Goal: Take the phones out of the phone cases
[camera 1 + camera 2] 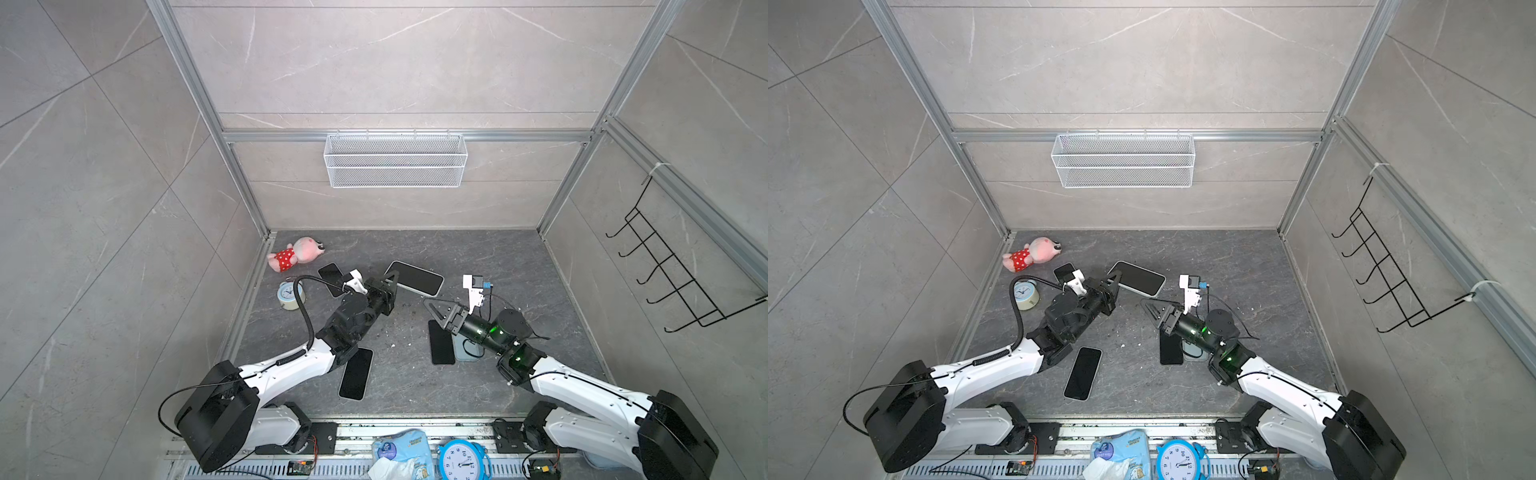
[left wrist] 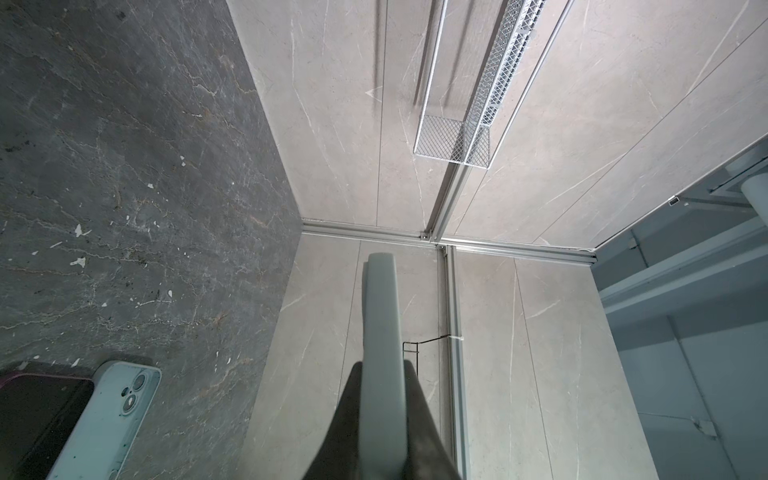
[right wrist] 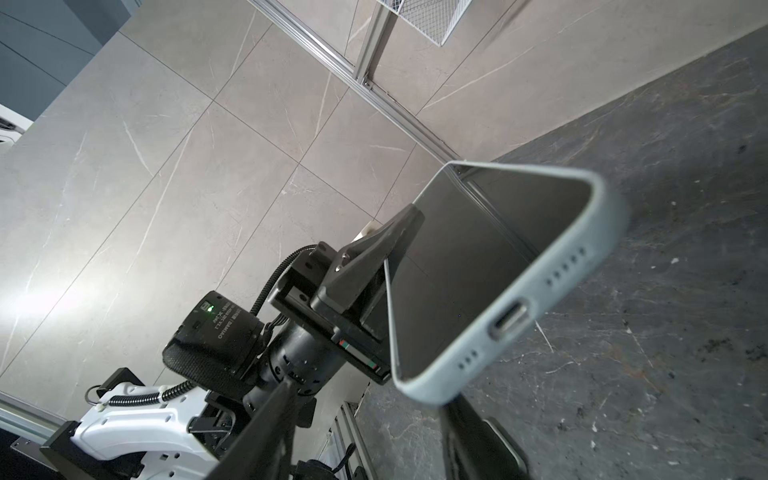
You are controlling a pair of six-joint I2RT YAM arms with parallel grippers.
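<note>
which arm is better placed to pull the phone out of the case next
Right. The left gripper is shut on the pale green silicone case with the black phone inside, so it is busy holding. The right gripper is open, empty and aimed at the case's port end.

Top views overhead, facing down (near-identical); wrist views close, sharing cased phone.

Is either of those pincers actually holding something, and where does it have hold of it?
The left pincer is shut on the cased phone, gripping a long side edge, away from its charging port. The right pincer is open, holding nothing.
</note>
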